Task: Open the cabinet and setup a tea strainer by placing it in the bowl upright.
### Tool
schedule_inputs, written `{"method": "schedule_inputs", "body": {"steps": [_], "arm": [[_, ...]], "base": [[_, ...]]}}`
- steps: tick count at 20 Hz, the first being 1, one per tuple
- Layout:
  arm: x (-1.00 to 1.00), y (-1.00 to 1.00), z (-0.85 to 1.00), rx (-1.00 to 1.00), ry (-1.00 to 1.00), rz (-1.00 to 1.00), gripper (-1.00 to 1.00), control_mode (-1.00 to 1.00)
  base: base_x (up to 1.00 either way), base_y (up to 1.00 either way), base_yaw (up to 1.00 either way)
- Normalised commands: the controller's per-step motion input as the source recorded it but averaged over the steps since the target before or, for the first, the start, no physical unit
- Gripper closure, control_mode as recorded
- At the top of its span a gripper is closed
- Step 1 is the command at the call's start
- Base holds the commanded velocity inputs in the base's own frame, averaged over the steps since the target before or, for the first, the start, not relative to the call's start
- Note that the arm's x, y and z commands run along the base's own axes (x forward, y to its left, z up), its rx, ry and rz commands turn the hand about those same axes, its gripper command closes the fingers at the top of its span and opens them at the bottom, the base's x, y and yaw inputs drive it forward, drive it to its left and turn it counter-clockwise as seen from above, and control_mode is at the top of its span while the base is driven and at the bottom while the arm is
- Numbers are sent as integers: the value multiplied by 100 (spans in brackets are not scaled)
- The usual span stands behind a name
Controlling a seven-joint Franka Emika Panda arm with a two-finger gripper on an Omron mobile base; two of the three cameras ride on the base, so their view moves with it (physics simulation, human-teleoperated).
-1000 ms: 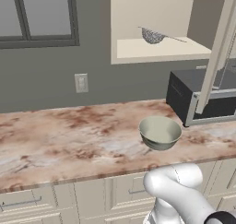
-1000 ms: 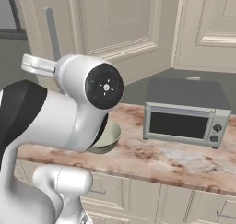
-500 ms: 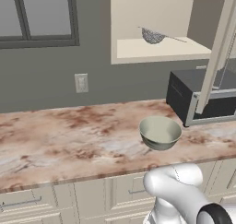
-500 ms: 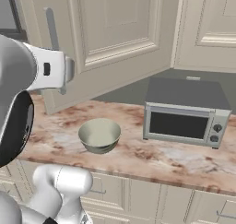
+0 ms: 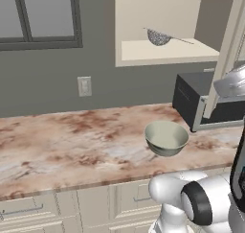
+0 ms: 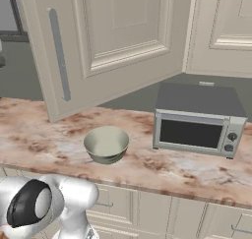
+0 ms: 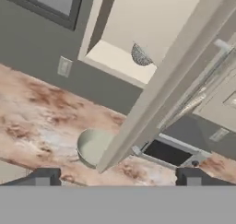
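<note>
left base view: cream wall cabinet (image 5: 165, 54) stands open, small grey mesh tea strainer (image 5: 159, 36) on its shelf at 12 o'clock, wire handle pointing to 3. pale grey-green glossy bowl (image 5: 166, 137) sits on the marbled brown countertop (image 5: 72, 141), at 6 of the strainer, black toaster oven (image 5: 201, 100) at its 2.

right base view: cabinet door (image 6: 108, 41) swung open, bowl (image 6: 106, 144) at 9 of the oven (image 6: 198, 120).

hand view: gripper (image 7: 117, 178) fingertips wide apart, holding nothing; door edge crosses in front of bowl (image 7: 93, 146); strainer (image 7: 141, 56) at 12.
</note>
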Motion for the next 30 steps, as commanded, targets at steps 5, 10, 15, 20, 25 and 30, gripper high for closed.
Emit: {"method": "schedule_inputs", "body": {"steps": [5,10,15,20,25,30], "arm": [[13,74,-10,-67,43,-19,-100,-100],[58,64,-32,-57,42,-11,-100,-100],[55,37,-16,-38,35,-12,-100,-100],[56,11,-2,-17,9,-1,-100,-100],[20,-19,-29,2,2,0,-100,-100],[10,-56,-45,20,5,0,-100,-100]], "base": [[0,0,0],[0,0,0],[0,0,0],[0,0,0],[0,0,0],[0,0,0]]}}
